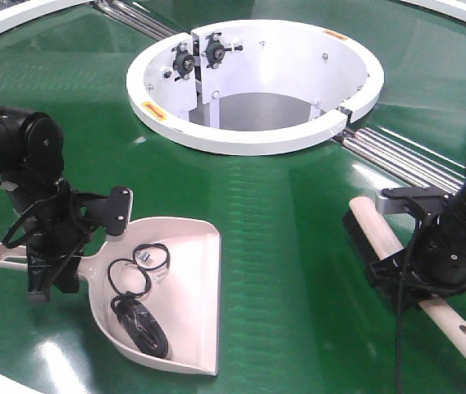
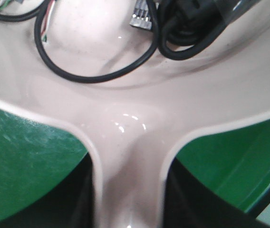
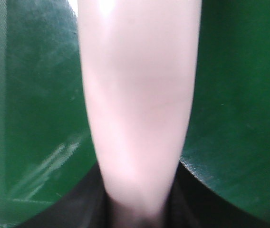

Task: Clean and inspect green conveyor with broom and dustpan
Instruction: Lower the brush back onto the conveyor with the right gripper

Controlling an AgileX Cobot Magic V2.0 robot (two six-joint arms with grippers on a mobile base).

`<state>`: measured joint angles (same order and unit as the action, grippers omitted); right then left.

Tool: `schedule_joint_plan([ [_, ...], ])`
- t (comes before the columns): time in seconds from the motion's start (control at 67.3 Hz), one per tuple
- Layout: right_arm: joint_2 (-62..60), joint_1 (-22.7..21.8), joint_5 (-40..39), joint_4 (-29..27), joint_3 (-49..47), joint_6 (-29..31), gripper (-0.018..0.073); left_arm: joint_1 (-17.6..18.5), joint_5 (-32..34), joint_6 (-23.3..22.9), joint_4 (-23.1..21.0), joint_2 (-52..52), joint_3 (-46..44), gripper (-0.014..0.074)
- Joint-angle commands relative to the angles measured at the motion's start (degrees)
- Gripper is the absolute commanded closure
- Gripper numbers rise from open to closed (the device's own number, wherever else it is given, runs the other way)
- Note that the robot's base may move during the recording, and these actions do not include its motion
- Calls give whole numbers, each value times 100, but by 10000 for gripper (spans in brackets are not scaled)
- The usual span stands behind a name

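lower left of the frame, the left hand (image 1: pixel 52 263) is clamped on the handle of the dustpan (image 1: pixel 188 271), which lies on the green conveyor bench (image 1: pixel 282 205) with black cables (image 1: pixel 139 320) inside. lower right, the right hand (image 1: pixel 420 283) pinches the broom (image 1: pixel 378 230) mid-handle, below the white ring opening (image 1: pixel 253 139).

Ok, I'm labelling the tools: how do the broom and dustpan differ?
The dustpan is a wide scoop; the broom is a narrow bar with dark bristles. The dustpan holds black cables; the broom carries nothing. Both are pale pink plastic with long handles.
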<state>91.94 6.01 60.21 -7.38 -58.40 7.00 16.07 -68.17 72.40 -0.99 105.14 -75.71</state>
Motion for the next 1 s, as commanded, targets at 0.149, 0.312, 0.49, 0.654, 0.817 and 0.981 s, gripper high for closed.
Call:
schedule_joint_plan([
  [0.149, 44, -35, 94, -30, -140, 43, 559, 25, 30, -96, -117, -276, -152, 603],
  [0.312, 78, -35, 77, -12, -140, 36, 538, 25, 102, -96, -117, -270, -152, 603],
  [0.49, 78, -35, 61, -6, -140, 36, 473, 25, 238, -103, -117, -270, -152, 592],
  [0.654, 78, -35, 61, -6, -140, 30, 365, 25, 141, -121, -124, -270, -152, 533],
  [0.817, 78, -35, 61, -6, -140, 17, 234, 25, -17, -175, -291, -270, -152, 414],
  [0.981, 71, -35, 61, -2, -140, 17, 127, 25, -16, -343, -351, -283, -152, 251],
])
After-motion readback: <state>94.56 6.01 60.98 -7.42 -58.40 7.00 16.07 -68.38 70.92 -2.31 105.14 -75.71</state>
